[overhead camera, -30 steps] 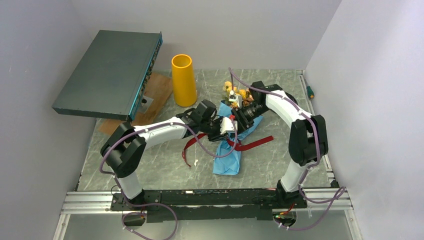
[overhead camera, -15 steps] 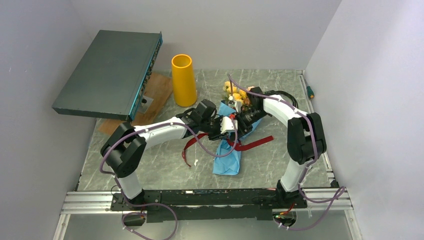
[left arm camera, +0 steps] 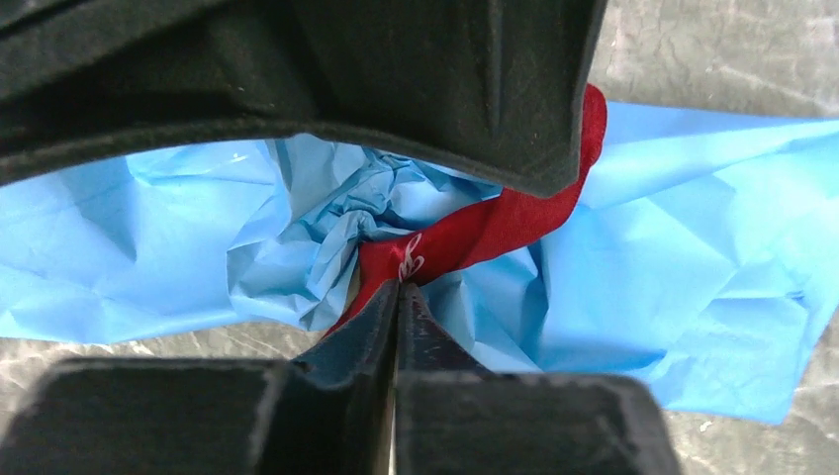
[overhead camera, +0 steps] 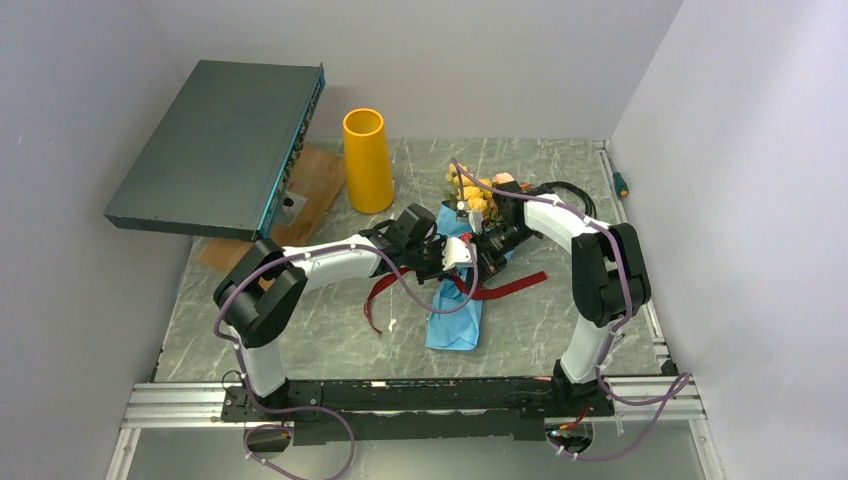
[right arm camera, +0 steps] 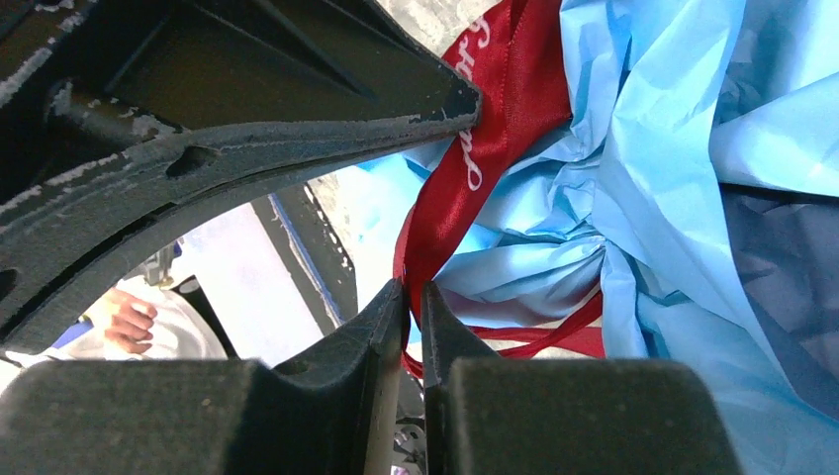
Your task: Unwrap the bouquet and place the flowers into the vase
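**Q:** Right of the vase [overhead camera: 366, 160] and nearer the arms, what lies on the table [overhead camera: 300, 335]?

**A:** The bouquet [overhead camera: 452, 318], flat on its side. Its blue paper [left arm camera: 693, 297] fans toward the arms. The flowers [overhead camera: 470, 188], yellow and peach heads, point away, about level with the vase's base.

**Q:** What are the 2 arms doing?

**A:** Both meet at the bouquet's waist. The left gripper [left arm camera: 398, 289] has its jaws pressed together on the dark red ribbon [left arm camera: 475, 230] where it crosses the bunched paper. The right gripper [right arm camera: 414, 295] is closed to a thin slit, and the same ribbon runs into its tips, so it looks pinched there.

**Q:** How far along is the task?

**A:** Early, I judge. The ribbon's 2 tails trail loose on the table, yet a band circles the paper, so the tie is not fully undone. Paper covers the stems. The vase stands upright with no flowers in it. Left to do: free the ribbon, open the paper, lift the flowers out and carry them to the vase.

**Q:** Anything in the way?

**A:** Left of the vase, a dark flat box [overhead camera: 225, 140] leans over a wooden board [overhead camera: 318, 180], close by. Far right of the vase, a small green-and-orange tool [overhead camera: 621, 184] lies at the table's edge. The 2 grippers crowd each other, and loose ribbon could snag.
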You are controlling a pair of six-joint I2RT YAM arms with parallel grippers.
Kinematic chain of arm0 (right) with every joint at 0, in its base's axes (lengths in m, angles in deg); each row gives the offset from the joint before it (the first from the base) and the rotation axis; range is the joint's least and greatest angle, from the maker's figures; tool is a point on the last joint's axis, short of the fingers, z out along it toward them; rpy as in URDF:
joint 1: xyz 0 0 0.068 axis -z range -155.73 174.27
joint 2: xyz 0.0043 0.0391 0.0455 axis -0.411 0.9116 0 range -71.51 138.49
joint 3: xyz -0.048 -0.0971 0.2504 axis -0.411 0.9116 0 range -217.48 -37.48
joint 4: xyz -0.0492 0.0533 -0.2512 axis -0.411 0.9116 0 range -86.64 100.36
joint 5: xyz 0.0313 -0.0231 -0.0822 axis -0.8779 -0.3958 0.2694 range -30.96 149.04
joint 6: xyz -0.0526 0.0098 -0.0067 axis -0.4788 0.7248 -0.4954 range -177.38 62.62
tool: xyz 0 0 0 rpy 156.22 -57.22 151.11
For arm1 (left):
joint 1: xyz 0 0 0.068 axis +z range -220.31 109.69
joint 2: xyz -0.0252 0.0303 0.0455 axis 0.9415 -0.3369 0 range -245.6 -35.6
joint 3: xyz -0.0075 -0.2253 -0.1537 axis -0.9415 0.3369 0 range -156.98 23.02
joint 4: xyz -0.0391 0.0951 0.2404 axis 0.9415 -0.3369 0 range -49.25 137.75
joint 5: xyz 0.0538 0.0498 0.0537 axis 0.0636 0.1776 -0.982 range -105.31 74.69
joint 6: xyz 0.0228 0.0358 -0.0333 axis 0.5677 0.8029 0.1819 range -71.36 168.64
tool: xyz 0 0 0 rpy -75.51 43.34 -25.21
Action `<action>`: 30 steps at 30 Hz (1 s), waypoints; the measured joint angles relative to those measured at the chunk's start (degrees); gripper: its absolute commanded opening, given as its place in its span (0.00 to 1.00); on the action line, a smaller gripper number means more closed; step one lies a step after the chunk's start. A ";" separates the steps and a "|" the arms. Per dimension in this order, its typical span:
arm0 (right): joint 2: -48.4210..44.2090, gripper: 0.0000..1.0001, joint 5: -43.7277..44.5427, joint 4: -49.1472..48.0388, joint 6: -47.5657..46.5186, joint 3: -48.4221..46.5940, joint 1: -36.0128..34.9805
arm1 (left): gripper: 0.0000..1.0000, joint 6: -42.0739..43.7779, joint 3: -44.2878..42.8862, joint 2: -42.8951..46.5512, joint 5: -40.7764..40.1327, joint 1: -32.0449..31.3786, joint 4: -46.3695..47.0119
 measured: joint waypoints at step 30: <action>-2.82 0.50 1.40 7.26 -7.56 0.90 7.32 | 0.38 -7.30 3.72 5.18 -0.02 5.31 3.54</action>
